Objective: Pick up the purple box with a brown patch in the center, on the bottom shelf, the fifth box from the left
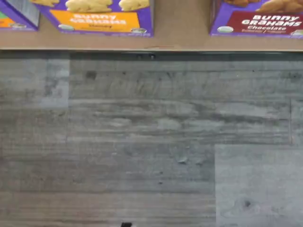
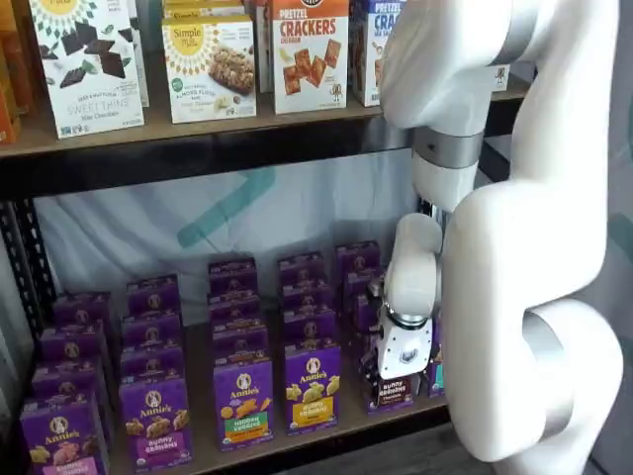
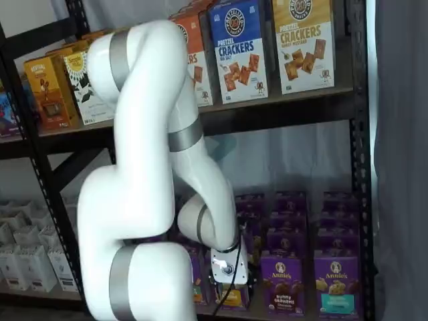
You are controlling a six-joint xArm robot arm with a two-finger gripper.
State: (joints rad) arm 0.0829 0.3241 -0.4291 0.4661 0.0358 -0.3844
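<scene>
The gripper (image 2: 404, 381) hangs low in front of the bottom shelf (image 2: 326, 427). In both shelf views only its white body is plain, and the black fingers show only faintly against the dark cartons behind. Still, they stand apart. Nothing appears to be held.

Closest to the hand, in a shelf view, is the purple box (image 2: 393, 388), partly covered by the gripper's body. Its dark brown lower front and the words "Bunny Grahams" show just beside and below the white housing. The other shelf view shows the same carton (image 3: 281, 284) clear of the arm, off to the hand's side, with brown crackers pictured mid-front. The wrist view catches its lower band, marked chocolate (image 1: 262, 21), at the shelf's front edge. A yellow-banded carton (image 1: 102, 19) stands apart from it, with bare board between them.

Further from the hand, more purple cartons (image 2: 313, 384) fill the front row, with rows stacked behind them. An upper shelf carries cracker boxes (image 2: 310, 54).

By my reading this is the approach step, with the hand at shelf height but not yet around the target. The next move probably calls for centring on the chocolate carton, keeping the fingers spread, then reaching in without nudging its neighbours.
</scene>
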